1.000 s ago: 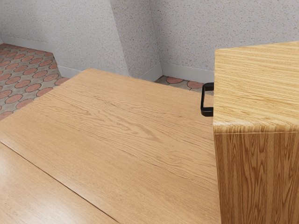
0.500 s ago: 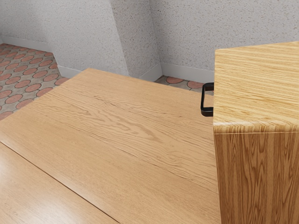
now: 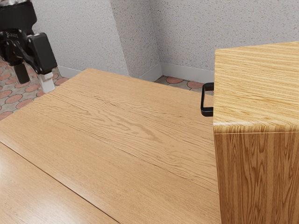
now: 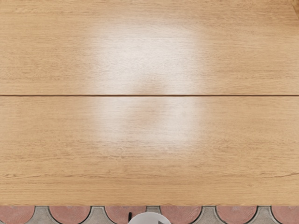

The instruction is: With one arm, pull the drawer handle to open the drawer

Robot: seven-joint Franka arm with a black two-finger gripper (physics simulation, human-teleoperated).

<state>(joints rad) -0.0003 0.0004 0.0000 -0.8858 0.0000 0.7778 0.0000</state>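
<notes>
A wooden drawer cabinet (image 3: 257, 121) stands on the table at the exterior view's right. Its black loop handle (image 3: 207, 99) sticks out from the cabinet's front face, toward the view's left. My black gripper (image 3: 33, 78) hangs at the upper left, above the table's far left edge and far from the handle. It is open, with one dark finger (image 3: 20, 73) and one white-tipped finger (image 3: 47, 83) apart and nothing between them. In the wrist view the wooden tabletop (image 4: 149, 140) lies under the hand.
The wide wooden table (image 3: 121, 140) has a seam (image 4: 149, 95) running across it. Beyond its edge lies a floor of red round tiles (image 3: 18, 88) (image 4: 187, 214). Speckled grey walls (image 3: 187, 32) stand behind the table.
My arm and gripper have come into the exterior view at the upper left. The cabinet and handle have not moved.
</notes>
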